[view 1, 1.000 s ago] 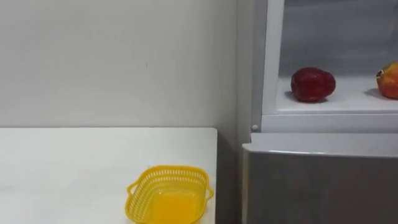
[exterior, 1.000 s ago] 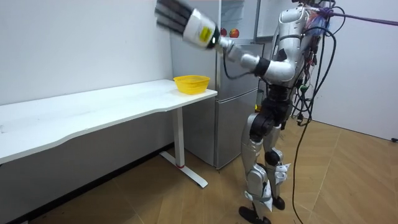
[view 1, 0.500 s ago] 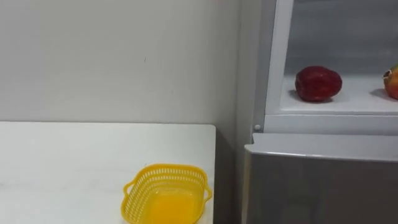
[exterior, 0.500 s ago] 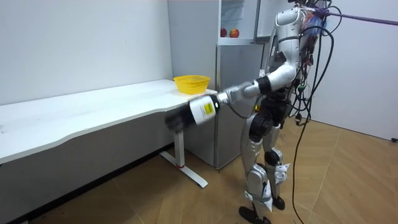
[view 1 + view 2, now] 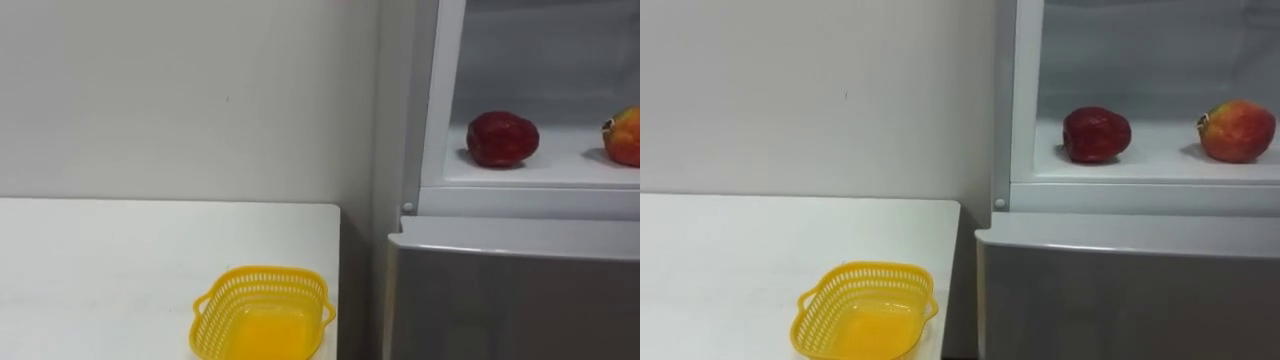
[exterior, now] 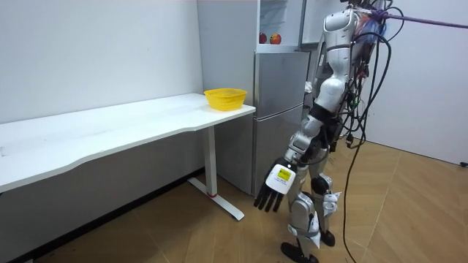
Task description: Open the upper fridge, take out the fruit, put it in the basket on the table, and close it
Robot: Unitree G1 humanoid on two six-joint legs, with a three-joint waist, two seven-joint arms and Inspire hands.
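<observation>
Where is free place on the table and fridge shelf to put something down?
The table is bare left of and behind the basket; right of it is tight. On the fridge shelf, a gap lies between the dark red apple and the lighter apple.

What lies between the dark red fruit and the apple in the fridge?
Only bare shelf between dark red fruit and apple, in the right eye view.

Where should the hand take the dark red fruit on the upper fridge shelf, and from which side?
Probably cup the dark red fruit round its widest middle, coming straight in from the open front: it sits near the shelf edge, frame close on its left, orange-red fruit apart on the right.
</observation>
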